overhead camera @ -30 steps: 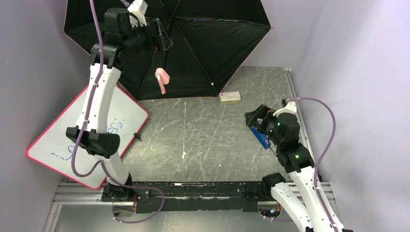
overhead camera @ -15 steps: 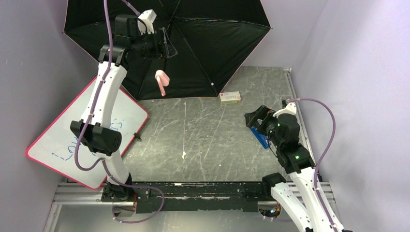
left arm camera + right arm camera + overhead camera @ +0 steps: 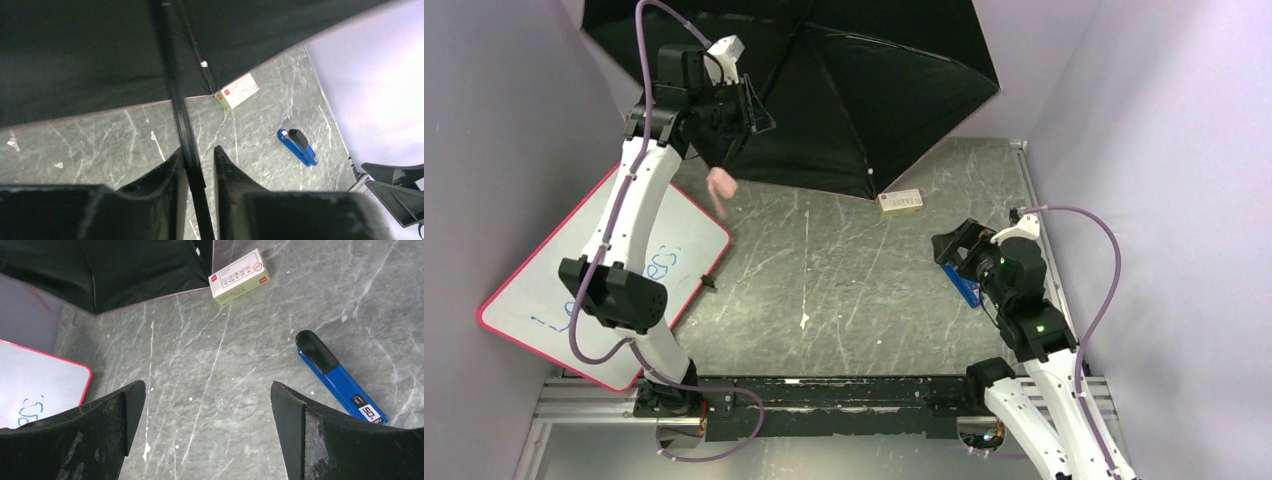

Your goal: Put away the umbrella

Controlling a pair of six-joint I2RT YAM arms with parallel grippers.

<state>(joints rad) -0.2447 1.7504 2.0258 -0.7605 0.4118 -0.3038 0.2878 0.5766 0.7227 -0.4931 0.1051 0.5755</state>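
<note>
Open umbrella (image 3: 874, 90), shaft between fingers of left hand (image 3: 198, 149)

My left gripper (image 3: 196, 165) has closed in around a thin rod of the umbrella (image 3: 874, 90). The umbrella has tipped, and its pink handle (image 3: 720, 187) has swung left toward the whiteboard (image 3: 544, 290).

a grey marbled table (image 3: 844, 270) carries a few things. a small white and green box (image 3: 901, 202) lies near the far edge, just beside the rim of the black umbrella (image 3: 864, 90). a blue and black stapler (image 3: 340, 377) lies flat on the right side. a pink-framed whiteboard (image 3: 544, 290) with blue writing lies askew at the left edge.
</note>
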